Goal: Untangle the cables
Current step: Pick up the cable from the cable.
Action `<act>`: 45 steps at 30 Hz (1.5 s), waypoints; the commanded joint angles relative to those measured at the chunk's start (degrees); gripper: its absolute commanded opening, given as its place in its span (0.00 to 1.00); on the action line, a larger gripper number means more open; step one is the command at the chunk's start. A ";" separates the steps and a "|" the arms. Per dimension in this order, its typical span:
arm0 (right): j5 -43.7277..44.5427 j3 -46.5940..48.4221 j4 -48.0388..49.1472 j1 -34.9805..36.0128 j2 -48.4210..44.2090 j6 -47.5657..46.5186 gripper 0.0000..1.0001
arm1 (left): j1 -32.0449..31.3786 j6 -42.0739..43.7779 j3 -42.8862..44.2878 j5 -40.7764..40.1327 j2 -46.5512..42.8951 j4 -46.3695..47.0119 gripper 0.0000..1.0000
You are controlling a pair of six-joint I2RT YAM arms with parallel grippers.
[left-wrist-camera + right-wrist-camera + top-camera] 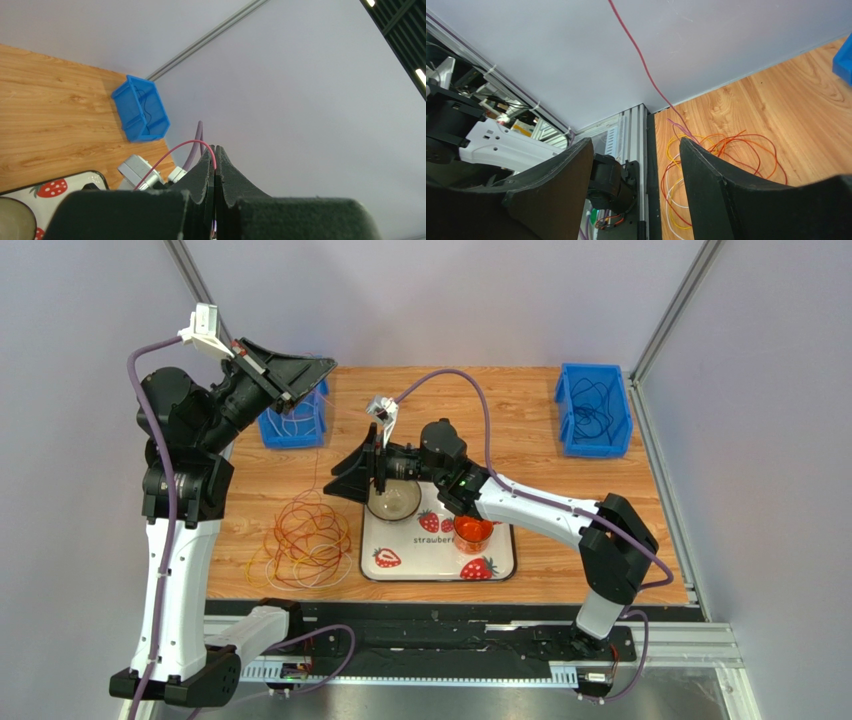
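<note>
The cables [305,538] lie in a loose tangle of orange, yellow, red and white loops on the wooden table, left of the tray. My left gripper [326,365] is raised high above the left blue bin. In the left wrist view its jaws [215,150] are shut on a thin pink-red cable [170,155]. That cable [641,65] runs taut up from the pile [731,145] in the right wrist view. My right gripper [333,473] hovers just right of the pile, open [636,147], with nothing between its fingers.
A strawberry-print tray [500,565] holds a glass bowl [394,502] and a red cup [472,532]. A blue bin [295,428] stands at the back left. Another blue bin [594,410] with dark wires sits at the back right, and the metal frame rail runs along the table's left edge.
</note>
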 commanded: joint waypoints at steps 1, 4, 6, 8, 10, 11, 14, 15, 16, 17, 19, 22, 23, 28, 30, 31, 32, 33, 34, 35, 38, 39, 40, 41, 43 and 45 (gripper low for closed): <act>4.05 3.50 -1.85 1.30 0.73 -6.58 0.67 | -0.33 -2.02 2.29 1.85 -0.07 2.17 0.00; 5.55 5.34 -3.88 2.18 2.05 -8.60 0.67 | -0.33 -2.63 2.20 2.73 0.11 2.69 0.00; 6.07 6.14 -4.32 2.53 3.10 -9.04 0.67 | -0.33 -2.81 2.12 2.90 -0.07 2.78 0.00; 6.51 7.19 -4.49 2.62 3.63 -9.22 0.67 | -0.33 -2.81 2.03 2.90 -0.24 2.78 0.00; 6.43 7.81 -5.02 2.89 4.59 -9.92 0.67 | -0.33 -2.81 2.20 3.08 -0.33 2.78 0.00; 6.60 8.51 -5.46 2.97 4.86 -10.45 0.67 | -0.33 -2.98 2.12 3.25 -0.24 2.87 0.00; 6.95 9.65 -7.39 3.50 6.09 -12.56 0.67 | -0.33 -3.25 2.47 3.96 0.02 3.13 0.00; 6.78 10.00 -8.00 3.76 6.35 -13.00 0.68 | -0.33 -3.34 2.47 4.13 0.11 3.22 0.00; 6.69 10.36 -8.36 3.77 6.79 -13.44 0.68 | -0.33 -3.51 2.47 4.40 0.11 3.31 0.00; 6.69 10.62 -8.54 3.94 7.49 -13.70 0.68 | -0.33 -3.69 2.47 4.57 0.28 3.48 0.00; 6.78 11.41 -8.54 3.94 8.02 -13.71 0.67 | -0.33 -3.86 2.29 4.84 0.20 3.66 0.00; 6.52 12.73 -8.62 4.03 8.90 -13.44 0.60 | -0.33 -3.86 2.29 4.84 0.11 3.66 0.00; 6.34 12.91 -8.54 4.12 9.17 -13.53 0.54 | -0.33 -3.86 2.38 4.84 0.11 3.66 0.00; 4.50 15.02 -10.65 4.12 10.22 -13.53 0.12 | -0.33 -3.86 2.73 5.01 0.20 3.66 0.00; 4.14 14.84 -10.56 4.12 10.22 -13.18 0.05 | -0.33 -3.87 2.91 5.19 0.28 3.66 0.00; 4.06 14.49 -10.38 4.03 10.14 -13.00 0.00 | -0.33 -3.86 2.82 5.19 0.28 3.57 0.00; 3.97 14.40 -10.30 4.12 10.05 -12.83 0.00 | -0.33 -3.78 2.82 5.19 0.20 3.57 0.00; 3.97 14.32 -10.21 4.20 9.87 -12.74 0.00 | -0.33 -3.78 2.64 5.19 0.20 3.49 0.00; 4.05 14.05 -10.03 4.12 9.26 -12.56 0.00 | -0.33 -3.69 2.47 5.19 0.20 3.57 0.00; 4.49 13.88 -9.86 4.12 8.73 -12.47 0.00 | -0.33 -3.69 2.29 5.10 -0.15 3.57 0.00; 5.37 14.23 -11.26 4.03 6.89 -12.91 0.00 | -0.33 -2.99 1.94 5.10 -0.33 3.31 0.00; 5.81 14.31 -12.65 3.94 6.19 -13.35 0.00 | -0.25 -2.55 2.03 5.19 -0.42 3.05 0.07; 6.33 14.23 -13.45 3.77 5.40 -14.22 0.00 | -0.16 -1.50 2.11 5.10 -0.51 2.18 0.14; 7.30 14.05 -14.15 2.98 3.74 -14.49 0.00 | 0.02 -0.88 2.29 5.01 -0.77 1.56 0.20; 7.57 13.53 -15.39 1.58 1.79 -14.06 0.00 | 0.98 0.35 2.47 4.93 -1.21 -0.02 0.43; 7.40 13.35 -16.27 -1.23 -1.28 -13.36 0.00 | 2.39 1.05 1.86 4.84 -2.17 -0.82 0.64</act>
